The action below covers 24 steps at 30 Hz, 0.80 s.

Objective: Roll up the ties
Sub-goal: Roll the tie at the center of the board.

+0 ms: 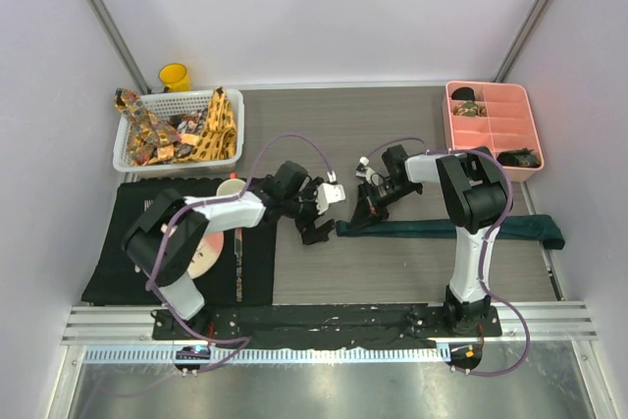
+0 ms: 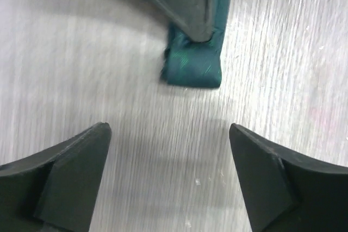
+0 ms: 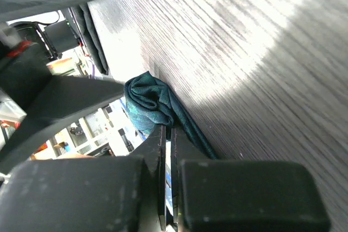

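Note:
A dark teal tie [image 1: 461, 228] lies flat across the table, running right from its folded left end [image 2: 193, 67]. My right gripper [image 1: 370, 205] is shut, and its fingertips [image 2: 191, 9] pinch the cloth of that folded end [image 3: 148, 101] between them. The left gripper [image 2: 168, 134] is wide open with nothing in it, a short way in front of the fold and apart from it; in the top view the left gripper [image 1: 314, 228] stands just left of the tie's end. Several patterned yellow-orange and brownish ties [image 1: 182, 134] are heaped in a white basket [image 1: 122, 154].
A black placemat [image 1: 128, 262] lies at the left under the left arm, with a pinkish plate [image 1: 204, 257] and a pale cup [image 1: 231, 186] on it. A yellow cup [image 1: 175, 77] stands behind the basket. A pink divided tray [image 1: 496, 105] at back right holds small dark bundles.

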Tool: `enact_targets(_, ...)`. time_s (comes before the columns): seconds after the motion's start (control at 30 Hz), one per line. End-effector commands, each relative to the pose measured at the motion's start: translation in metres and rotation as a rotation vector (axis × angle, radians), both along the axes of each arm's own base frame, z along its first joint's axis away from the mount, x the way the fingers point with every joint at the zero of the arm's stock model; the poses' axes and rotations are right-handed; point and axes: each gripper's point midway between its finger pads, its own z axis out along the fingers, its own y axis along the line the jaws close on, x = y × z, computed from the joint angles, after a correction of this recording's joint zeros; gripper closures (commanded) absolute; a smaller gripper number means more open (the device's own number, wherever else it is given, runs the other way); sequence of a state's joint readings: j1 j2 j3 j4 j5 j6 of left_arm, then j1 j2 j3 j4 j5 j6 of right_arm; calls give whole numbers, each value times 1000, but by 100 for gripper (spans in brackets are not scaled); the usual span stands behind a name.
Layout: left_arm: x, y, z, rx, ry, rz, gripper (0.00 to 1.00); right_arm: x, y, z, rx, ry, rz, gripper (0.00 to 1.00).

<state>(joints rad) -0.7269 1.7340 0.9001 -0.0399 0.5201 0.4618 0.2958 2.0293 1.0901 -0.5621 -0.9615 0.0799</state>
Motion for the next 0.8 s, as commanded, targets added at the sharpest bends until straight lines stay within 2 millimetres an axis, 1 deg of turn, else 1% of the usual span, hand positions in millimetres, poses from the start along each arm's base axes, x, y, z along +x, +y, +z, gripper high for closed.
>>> enact_targets(0.0,25,-27,109,-310,-165,106,0,5,-16,-33,-126,-73,31,99)
enact_targets(0.03,27,-30,124,-363,-203,110,0,5,-15,-31,-120,-81,33,99)
enact_targets(0.07,26,-31,135,-402,-204,119,0,6,-14,-28,-112,-83,33,99)
enact_targets(0.1,21,-35,141,-443,-166,126,0,6,-12,-27,-104,-87,38,99)
enact_targets(0.13,18,-40,141,-475,-112,136,0,7,-11,-26,-97,-91,42,99)
enact_targets(0.17,11,-45,134,-476,-26,127,0,5,-10,-25,-89,-83,44,99)
enact_targets(0.2,8,-45,121,-427,-4,96,0,3,-8,-23,-79,-74,50,99)
enact_targets(0.23,-2,-43,89,-287,109,35,0,3,-8,-25,-68,-93,71,99)
enact_targets(0.27,-17,-43,80,-246,174,-64,0,2,-8,-27,-69,-90,77,99)
enact_targets(0.3,-15,-44,77,-214,193,-87,0,2,-7,-25,-64,-89,83,99)
enact_targets(0.33,-15,-43,62,-192,255,-52,0,1,-7,-26,-63,-87,87,99)
enact_targets(0.37,-8,-43,63,-206,244,-14,0,1,-7,-25,-57,-91,94,99)
enact_targets(0.4,2,-42,60,-224,176,24,2,1,-7,-26,-62,-97,98,99)
enact_targets(0.43,11,-44,74,-252,109,61,0,0,-8,-26,-65,-97,101,99)
enact_targets(0.47,15,-47,84,-272,56,85,0,-1,-8,-26,-64,-101,104,99)
enact_targets(0.5,31,-44,96,-290,-36,160,0,-3,-9,-25,-67,-101,106,99)
enact_targets(0.53,32,-46,135,-368,-115,191,0,-4,-9,-25,-72,-106,110,99)
enact_targets(0.57,36,-44,157,-425,-176,213,0,-5,-10,-25,-73,-112,115,99)
enact_targets(0.6,45,-42,183,-517,-256,255,0,-4,-10,-23,-80,-123,118,99)
enact_targets(0.63,45,-40,200,-594,-180,346,0,-4,-10,-23,-82,-128,119,99)
enact_targets(0.67,49,-34,217,-635,-139,444,0,-5,-11,-23,-85,-127,121,99)
enact_targets(0.7,56,-27,216,-569,-81,531,0,-6,-12,-22,-85,-132,123,99)
enact_targets(0.73,54,-23,210,-502,-43,523,0,-5,-12,-22,-92,-137,125,99)
enact_targets(0.77,54,-24,182,-364,-82,430,0,-7,-13,-22,-95,-132,123,99)
